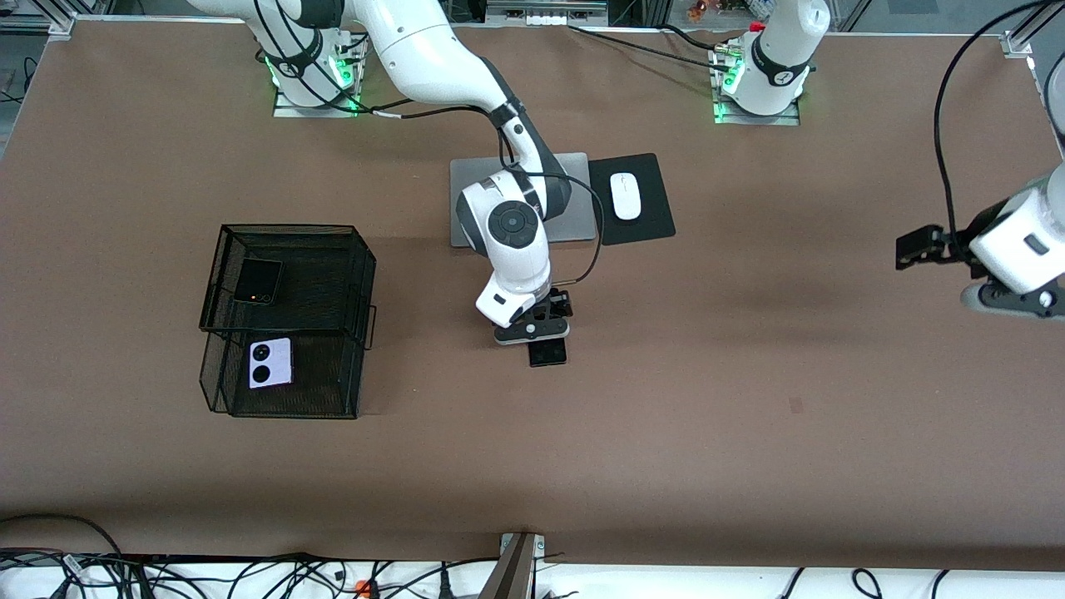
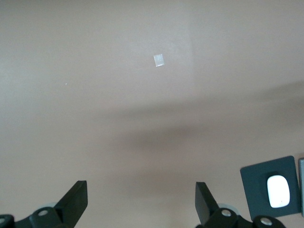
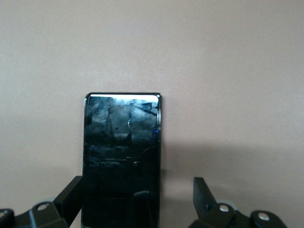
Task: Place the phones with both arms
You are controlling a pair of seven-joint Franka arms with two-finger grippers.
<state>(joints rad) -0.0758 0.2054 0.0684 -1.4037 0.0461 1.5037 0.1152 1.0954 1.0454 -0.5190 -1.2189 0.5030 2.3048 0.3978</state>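
A long black slab phone (image 1: 547,353) (image 3: 122,147) lies flat on the brown table in the middle. My right gripper (image 1: 542,326) (image 3: 137,197) hangs low over the phone's end, open, with the phone between its fingers and closer to one. A squarish black folded phone (image 1: 258,281) rests on the upper shelf of a black wire basket (image 1: 358,274). A lilac phone (image 1: 270,363) with two round lenses lies on the lower shelf. My left gripper (image 1: 915,248) (image 2: 141,199) moves open and empty over bare table at the left arm's end.
A silver laptop (image 1: 578,195) lies under the right arm, farther from the camera than the slab phone. Beside it is a white mouse (image 1: 626,195) (image 2: 278,191) on a black pad (image 1: 653,216). A small tape mark (image 1: 796,405) (image 2: 159,60) is on the table.
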